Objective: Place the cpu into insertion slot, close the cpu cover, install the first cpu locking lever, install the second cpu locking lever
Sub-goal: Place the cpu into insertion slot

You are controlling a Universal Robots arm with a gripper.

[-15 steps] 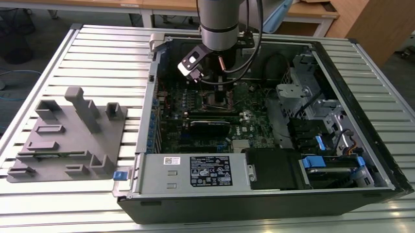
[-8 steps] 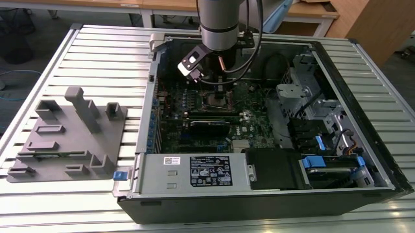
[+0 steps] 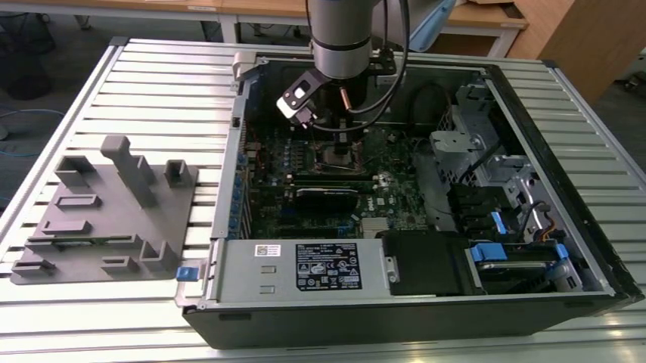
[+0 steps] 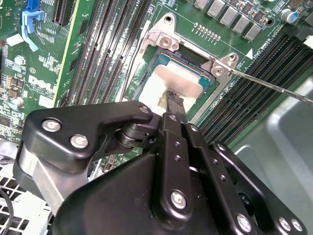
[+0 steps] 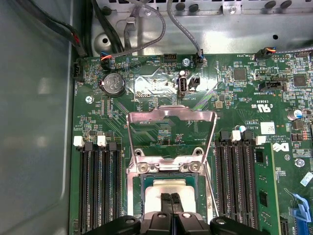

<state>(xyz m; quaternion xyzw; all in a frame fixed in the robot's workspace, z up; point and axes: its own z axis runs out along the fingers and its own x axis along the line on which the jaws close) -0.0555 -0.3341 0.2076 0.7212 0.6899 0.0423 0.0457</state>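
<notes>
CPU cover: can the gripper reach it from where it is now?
Probably yes: the cpu cover stands raised open just beyond the cpu, where the gripper sits with jaws together, and nothing visible lies between them.

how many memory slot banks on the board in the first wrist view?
2. One bank runs along one side of the cpu; the second bank runs along the opposite side. Both continue past the picture's edge, so part of each is hidden.

Slatted metal table (image 3: 151, 76), open computer case (image 3: 404, 325) lying on it, grey parts holder (image 3: 101, 219) alongside
</notes>
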